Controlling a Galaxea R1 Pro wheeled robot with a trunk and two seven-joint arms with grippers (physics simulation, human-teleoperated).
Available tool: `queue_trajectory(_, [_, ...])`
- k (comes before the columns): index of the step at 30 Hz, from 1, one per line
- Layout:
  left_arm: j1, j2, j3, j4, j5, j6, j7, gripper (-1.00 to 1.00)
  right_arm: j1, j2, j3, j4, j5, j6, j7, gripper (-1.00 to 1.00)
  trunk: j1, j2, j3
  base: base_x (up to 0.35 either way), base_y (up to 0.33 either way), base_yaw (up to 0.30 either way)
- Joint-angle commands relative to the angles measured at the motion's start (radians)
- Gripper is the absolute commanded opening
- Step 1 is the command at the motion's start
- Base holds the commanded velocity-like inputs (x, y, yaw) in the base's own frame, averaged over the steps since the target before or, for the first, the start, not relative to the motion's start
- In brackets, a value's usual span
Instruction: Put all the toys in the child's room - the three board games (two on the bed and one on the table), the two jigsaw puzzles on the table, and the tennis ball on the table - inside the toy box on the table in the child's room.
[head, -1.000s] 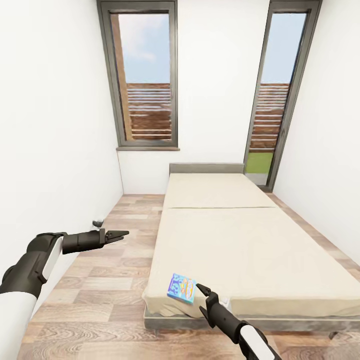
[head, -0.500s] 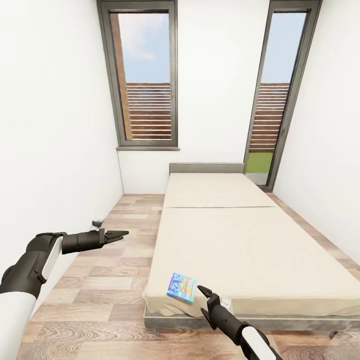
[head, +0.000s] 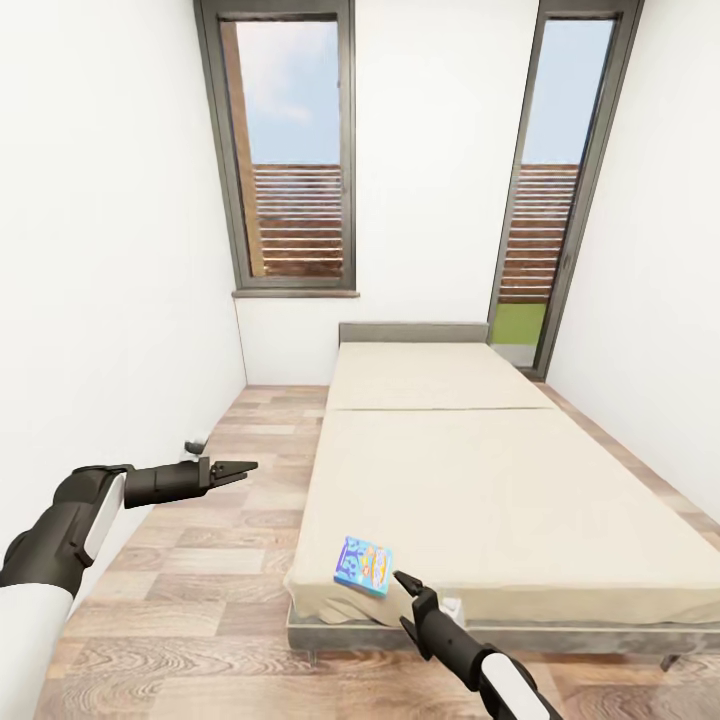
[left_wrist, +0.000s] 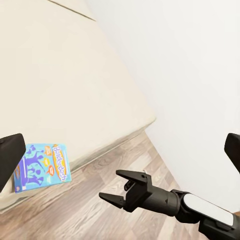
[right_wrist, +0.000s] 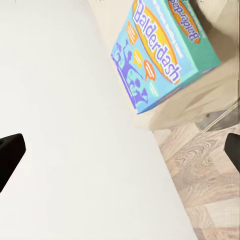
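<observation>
The board game lies on the bed's near left corner.

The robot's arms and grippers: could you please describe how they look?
Both arms have glossy white shells that give way to black segments toward the wrists. The left gripper and right gripper are matte black, with slim pointed jaws on a blocky base. No cables or markings are visible.

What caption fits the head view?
Right gripper, jaws open, beside a blue board game on the bed's corner.

Small blue board game lettered Balderdash, lying flat, face up, slightly skewed, at near left corner of bed, close to its foot edge. Beige two-part mattress, grey headboard.
</observation>
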Motion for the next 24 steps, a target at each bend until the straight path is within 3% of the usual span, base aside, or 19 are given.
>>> queue_trajectory(1, [-0.001,0.001,0.0,0.0,0.003,0.007,-0.001,1.0,-0.001,-0.001,0.001,0.001,-0.004,-0.008,0.001,1.0,0.004,-0.008,-0.004,0.0,0.0,0.0])
queue_trajectory(8, [-0.001,-0.001,-0.001,0.0,0.003,0.007,-0.001,1.0,-0.001,-0.007,0.005,0.023,-0.004,-0.074,0.006,1.0,0.031,-0.057,-0.026,0.0,0.0,0.0])
queue_trajectory(24, [-0.001,0.001,0.0,0.0,0.003,0.007,-0.001,1.0,-0.001,-0.009,0.014,0.034,-0.002,-0.088,0.022,1.0,0.092,-0.169,-0.076,0.0,0.0,0.0])
